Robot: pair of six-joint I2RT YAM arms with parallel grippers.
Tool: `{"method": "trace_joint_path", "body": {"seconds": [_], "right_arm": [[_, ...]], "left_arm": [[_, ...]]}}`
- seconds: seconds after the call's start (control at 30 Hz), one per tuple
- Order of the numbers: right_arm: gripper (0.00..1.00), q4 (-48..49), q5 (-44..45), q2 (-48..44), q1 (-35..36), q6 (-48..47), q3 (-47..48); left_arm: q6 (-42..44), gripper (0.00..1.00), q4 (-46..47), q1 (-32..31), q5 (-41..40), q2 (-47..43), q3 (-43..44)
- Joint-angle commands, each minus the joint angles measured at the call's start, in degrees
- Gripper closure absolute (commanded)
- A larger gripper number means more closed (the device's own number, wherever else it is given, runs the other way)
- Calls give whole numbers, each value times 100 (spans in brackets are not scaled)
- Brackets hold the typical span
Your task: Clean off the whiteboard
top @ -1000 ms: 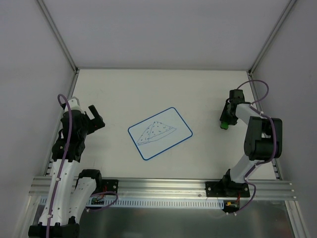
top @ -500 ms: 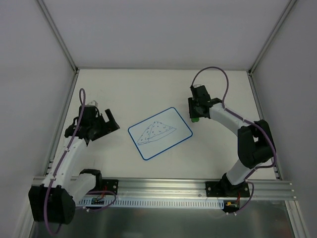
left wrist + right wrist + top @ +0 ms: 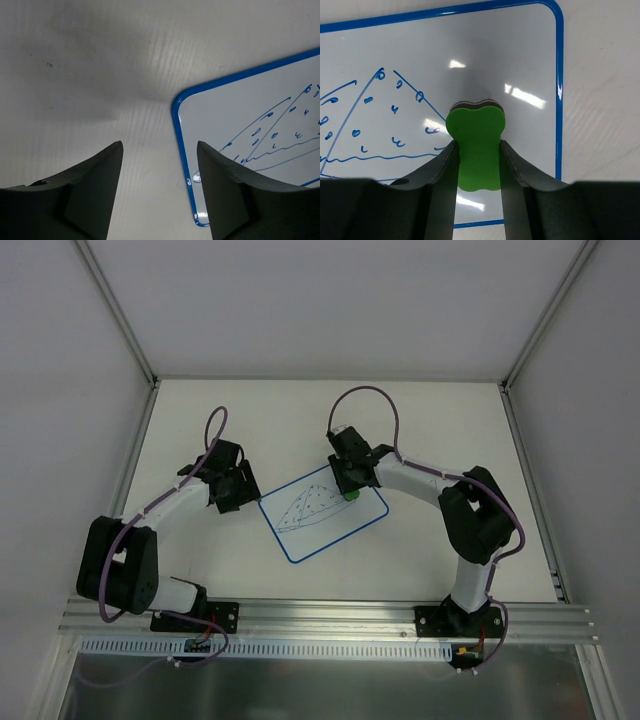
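The whiteboard (image 3: 340, 525) lies tilted at the table's middle, blue-rimmed, with a blue triangle sketch (image 3: 310, 502) full of small marks. My right gripper (image 3: 349, 490) is shut on a green eraser (image 3: 352, 496) over the board's far right part. In the right wrist view the eraser (image 3: 475, 125) is pinched between the fingers of the right gripper (image 3: 477, 150), just right of the sketch on the whiteboard (image 3: 470, 50). My left gripper (image 3: 240, 496) is open at the board's left corner. In the left wrist view the whiteboard's (image 3: 235, 115) blue rim passes below the left gripper (image 3: 159, 146).
White walls with metal corner posts (image 3: 118, 310) close in the table on three sides. An aluminium rail (image 3: 320, 625) carrying both arm bases runs along the near edge. Purple cables (image 3: 365, 400) loop above each forearm.
Both arms have swung inward from the table's sides to the board. The right one brought the eraser over the board. The left gripper's jaws have narrowed somewhat.
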Motion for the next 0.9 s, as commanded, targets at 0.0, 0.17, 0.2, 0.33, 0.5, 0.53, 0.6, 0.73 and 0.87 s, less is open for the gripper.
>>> {"method": "trace_joint_path", "body": {"seconds": [0.0, 0.17, 0.2, 0.33, 0.5, 0.53, 0.6, 0.73, 0.87], "right_arm": [[86, -27, 52, 33, 31, 118, 303], [86, -27, 52, 68, 58, 101, 277], [86, -27, 61, 68, 58, 101, 268], [86, -18, 87, 112, 67, 109, 259], [86, -44, 210, 182, 67, 127, 285], [86, -53, 254, 226, 67, 127, 303], [87, -166, 333, 305, 67, 118, 373], [90, -351, 255, 569, 67, 197, 558], [95, -685, 88, 893, 136, 268, 934]], "left_arm": [[156, 40, 667, -23, -94, 275, 212], [349, 52, 993, -14, 12, 837, 265], [367, 54, 1037, -14, 38, 908, 265], [429, 56, 1195, -58, 240, 1311, 247], [473, 73, 1284, -102, 249, 1558, 256], [473, 82, 1310, -102, 249, 1611, 247], [481, 91, 1319, -119, 284, 1646, 230], [464, 100, 1319, -207, 319, 1612, 107], [411, 100, 1310, -295, 319, 1427, -60]]}}
